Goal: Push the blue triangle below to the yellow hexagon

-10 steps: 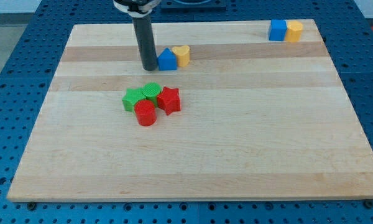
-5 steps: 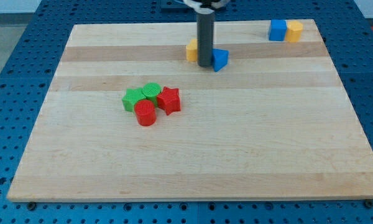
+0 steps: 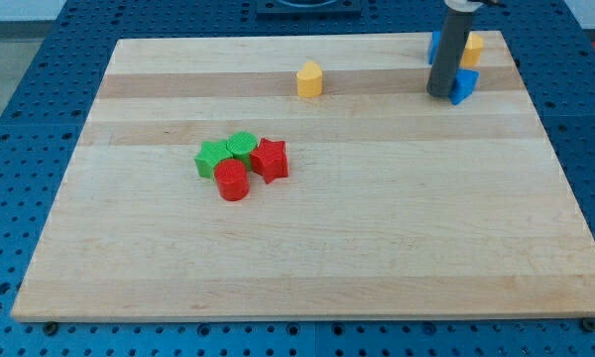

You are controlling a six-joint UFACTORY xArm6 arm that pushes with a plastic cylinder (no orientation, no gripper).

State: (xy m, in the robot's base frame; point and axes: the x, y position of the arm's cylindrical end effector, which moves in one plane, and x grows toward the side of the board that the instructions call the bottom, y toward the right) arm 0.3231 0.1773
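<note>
Pushing sideways is the job here, and what matters is which side of the blue triangle (image 3: 463,85) my tip (image 3: 439,95) sits on. My tip is touching the block on the view's left side, so the block lies toward the view's right from it. There is no gripper on this arm, only a dark rod, so nothing is held; the rod just leans against the block.

The blue triangle is near the top right corner of the table (image 3: 307,268). The yellow hexagon (image 3: 470,49) is just above it, toward the view's top. A blue cube (image 3: 434,46) sits beside the hexagon, partly hidden behind the rod.

I think the triangle is already almost below the hexagon, maybe a tiny bit to the left. A small nudge to the view's right looks like enough.

A yellow heart (image 3: 309,79) sits alone, well apart to the view's left.
</note>
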